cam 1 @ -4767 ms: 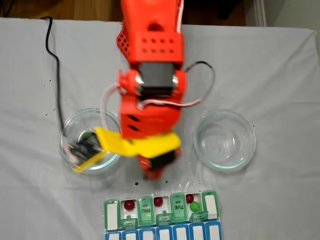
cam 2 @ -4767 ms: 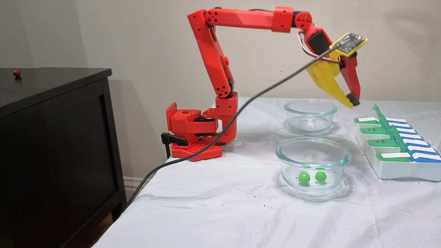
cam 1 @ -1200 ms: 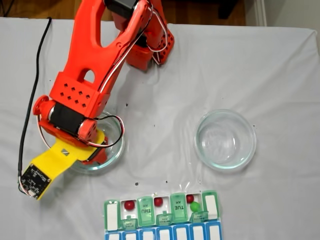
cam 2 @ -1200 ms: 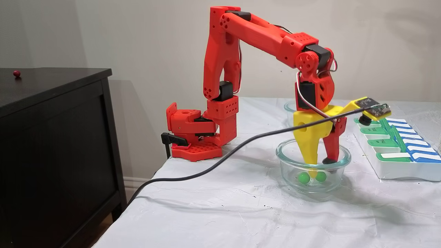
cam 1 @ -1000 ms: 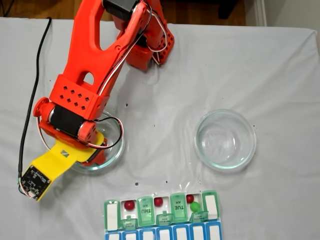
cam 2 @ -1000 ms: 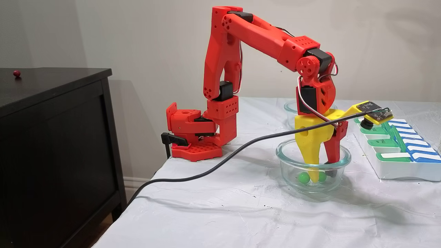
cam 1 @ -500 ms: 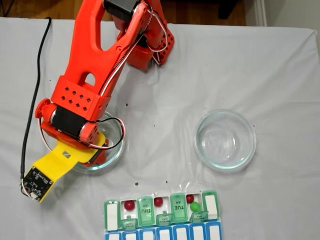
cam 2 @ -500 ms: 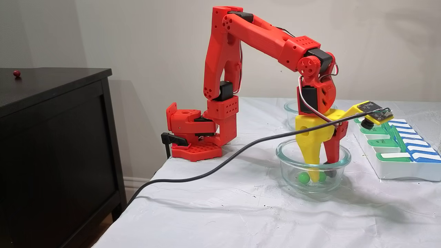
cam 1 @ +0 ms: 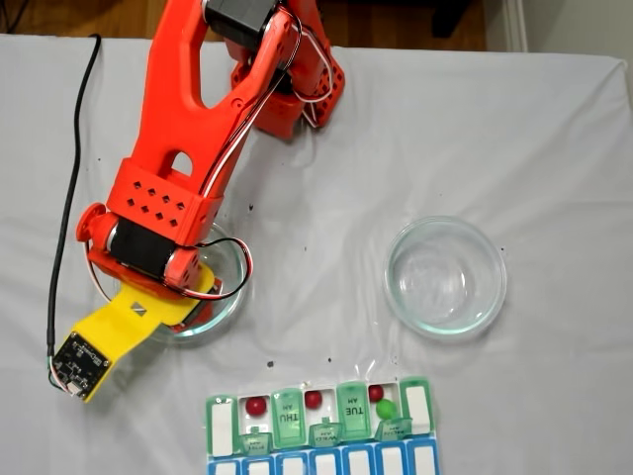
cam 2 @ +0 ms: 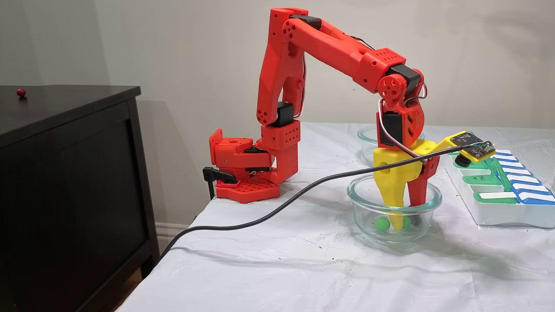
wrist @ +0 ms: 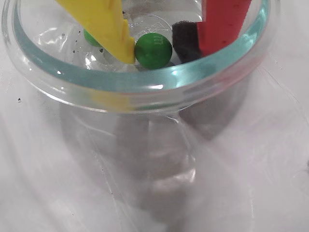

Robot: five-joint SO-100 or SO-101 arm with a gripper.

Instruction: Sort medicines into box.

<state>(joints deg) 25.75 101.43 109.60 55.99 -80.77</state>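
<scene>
My gripper (wrist: 154, 50) reaches down into a clear glass dish (wrist: 145, 82). A bright green pill (wrist: 153, 50) lies on the dish floor between the yellow fingertip (wrist: 123, 43) and the red finger's black pad (wrist: 186, 41), and both touch it. A second green pill (wrist: 91, 37) peeks out behind the yellow finger. In a fixed view from the side the gripper (cam 2: 406, 224) stands nearly upright in the dish (cam 2: 360, 203), with two green pills around its fingers. The box (cam 1: 288, 421) lies at the table's near edge, holding three red pills (cam 1: 256, 405) and one green pill (cam 1: 386, 408).
A second glass dish (cam 1: 388, 277) stands to the right of the arm. A black cable (cam 2: 260, 212) trails from the wrist camera across the cloth and off the table. The box (cam 2: 498, 212) has raised green lids. A dark red ball (cam 2: 20, 92) sits on the black cabinet (cam 2: 65, 173).
The gripper swung from above the box to the left dish and lowered into it. Over the last second its fingers narrowed around one green pill.
</scene>
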